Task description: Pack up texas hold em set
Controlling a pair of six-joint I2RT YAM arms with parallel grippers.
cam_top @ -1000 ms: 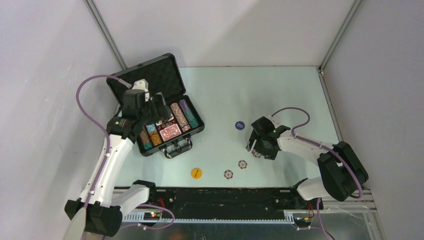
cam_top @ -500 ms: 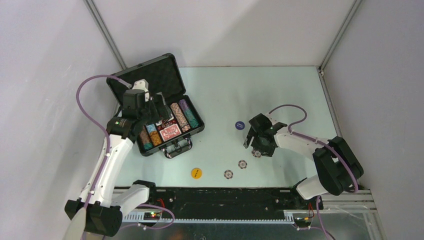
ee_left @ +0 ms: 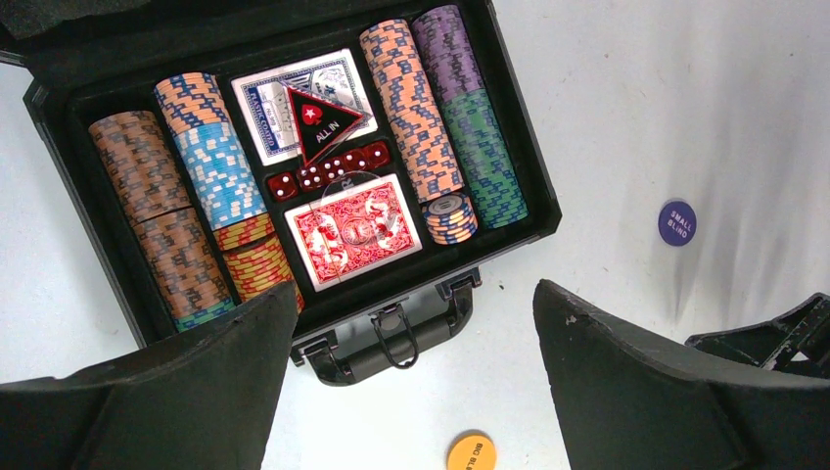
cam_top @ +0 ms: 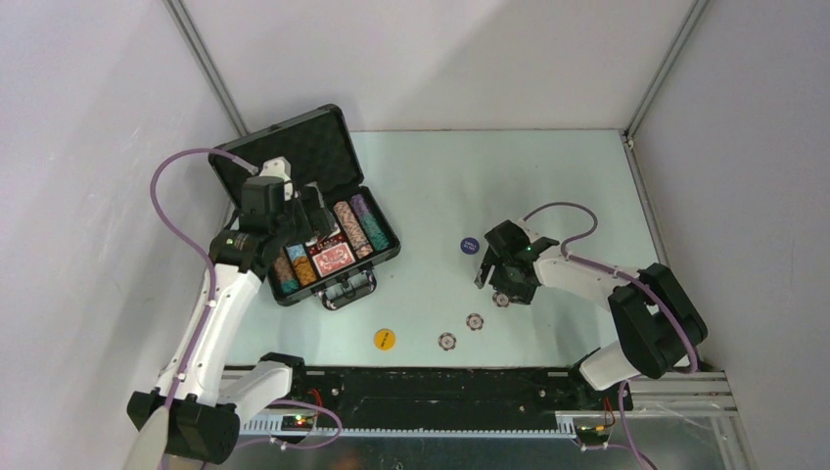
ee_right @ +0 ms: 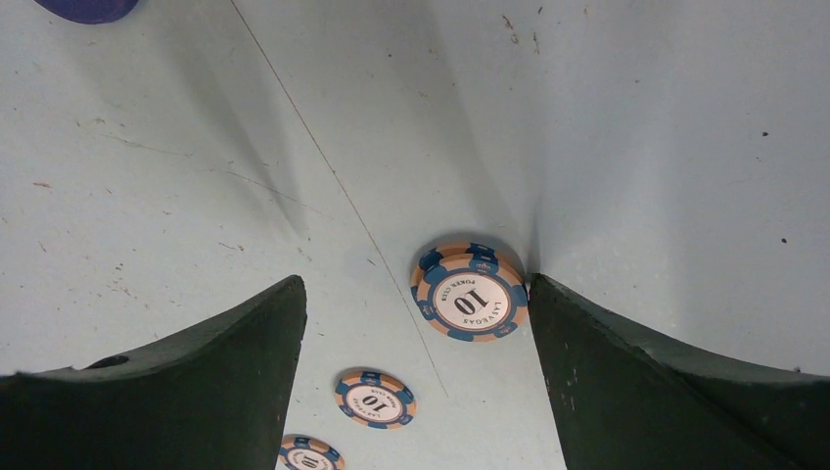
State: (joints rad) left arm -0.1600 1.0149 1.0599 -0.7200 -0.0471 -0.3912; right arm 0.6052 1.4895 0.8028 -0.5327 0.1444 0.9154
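- My right hand (ee_right: 415,294) is wide open and empty, low over the counter (ee_right: 636,117). A short chip stack (ee_right: 472,297) lies between its fingers, almost touching one of them.
- These chips look light, hard and smooth, so I expect they slide easily. I think I must reach down to the counter and squeeze the rim gently, or the stack splits.
- Two loose chips (cam_top: 475,321), a yellow disc (cam_top: 385,339) and a blue disc (cam_top: 470,246) lie on the counter, well apart from the case (cam_top: 294,147).
- My left hand (ee_left: 411,294) is open too and holds nothing. It hangs above the open case, where the chip rows (ee_left: 411,108), the red deck (ee_left: 323,259) and the blue deck (ee_left: 264,113) sit.

even bright light, soft shadows, sharp focus
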